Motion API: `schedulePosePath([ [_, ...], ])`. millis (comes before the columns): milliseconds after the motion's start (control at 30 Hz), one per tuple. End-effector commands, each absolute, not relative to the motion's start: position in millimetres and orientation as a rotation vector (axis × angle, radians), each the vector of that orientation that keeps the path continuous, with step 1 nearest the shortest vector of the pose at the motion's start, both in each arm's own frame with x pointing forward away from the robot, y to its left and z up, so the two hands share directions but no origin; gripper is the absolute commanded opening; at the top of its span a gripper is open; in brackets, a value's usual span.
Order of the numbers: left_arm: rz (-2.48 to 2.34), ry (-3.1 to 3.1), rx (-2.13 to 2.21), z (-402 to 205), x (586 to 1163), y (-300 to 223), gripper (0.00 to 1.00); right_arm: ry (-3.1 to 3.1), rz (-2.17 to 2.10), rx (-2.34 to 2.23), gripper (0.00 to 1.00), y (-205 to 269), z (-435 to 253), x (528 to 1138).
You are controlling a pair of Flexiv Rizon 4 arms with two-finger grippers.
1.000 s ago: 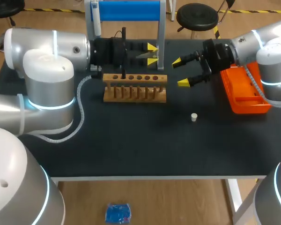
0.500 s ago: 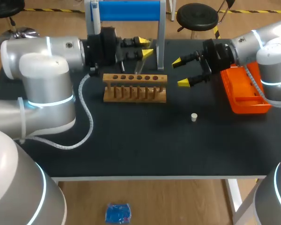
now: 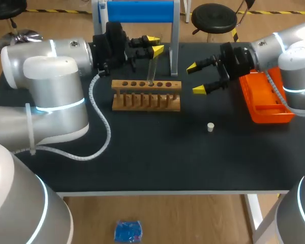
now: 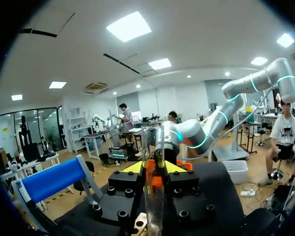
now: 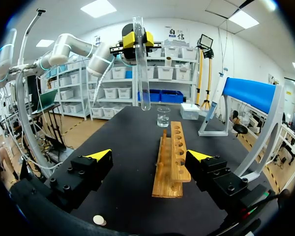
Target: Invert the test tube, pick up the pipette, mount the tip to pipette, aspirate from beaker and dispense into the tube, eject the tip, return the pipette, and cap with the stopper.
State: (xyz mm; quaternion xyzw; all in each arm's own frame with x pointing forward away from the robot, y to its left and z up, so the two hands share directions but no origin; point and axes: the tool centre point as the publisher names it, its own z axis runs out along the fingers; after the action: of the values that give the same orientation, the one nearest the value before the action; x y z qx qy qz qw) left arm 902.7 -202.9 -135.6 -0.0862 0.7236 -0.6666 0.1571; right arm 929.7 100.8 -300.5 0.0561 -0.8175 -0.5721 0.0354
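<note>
The black desk [image 3: 142, 157] carries everything. The left arm [image 3: 56, 76] reaches in across its far side, and the right arm [image 3: 290, 51] comes in opposite it. A blue-topped stand [image 3: 137, 11] rises at the far edge. An orange tray [image 3: 267, 107] lies under the right arm.

The wooden rack [image 3: 146, 96] sits near the middle with its row of holes facing up. The left pincer [image 3: 155, 44] hangs just above and behind the rack, with its yellow tips clamped on the upper part of the test tube [image 3: 151, 68].

The tube stands upright, its long axis vertical. In the right wrist view its rounded end points down and its mouth points up. The lower end hangs over the row of holes, towards the rack's right half, and that view shows it clear above the wood, not seated.

The coming move likely turns on this line-up. The tube has to travel straight down along its own axis into a hole, and any tilt could catch the rim of the hole. The left arm is much the nearer and already has the tube.

The right pincer [image 3: 195, 78] is spread wide and grips nothing. It sits to the right of the rack, apart from it.

A small glass beaker [image 5: 163, 117] stands beyond the rack's far end. The pale stopper [image 3: 210, 127] lies alone on the desk, nearer the right arm.
</note>
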Motion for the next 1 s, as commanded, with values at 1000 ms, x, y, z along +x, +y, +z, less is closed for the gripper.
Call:
schedulePosePath([
  [1000, -1.972, 2.037, -0.24, -148.6, 928.1, -213.6, 0.0, -2.513, -1.755, 0.174, 1.0, 100.4, -300.3, 929.7],
])
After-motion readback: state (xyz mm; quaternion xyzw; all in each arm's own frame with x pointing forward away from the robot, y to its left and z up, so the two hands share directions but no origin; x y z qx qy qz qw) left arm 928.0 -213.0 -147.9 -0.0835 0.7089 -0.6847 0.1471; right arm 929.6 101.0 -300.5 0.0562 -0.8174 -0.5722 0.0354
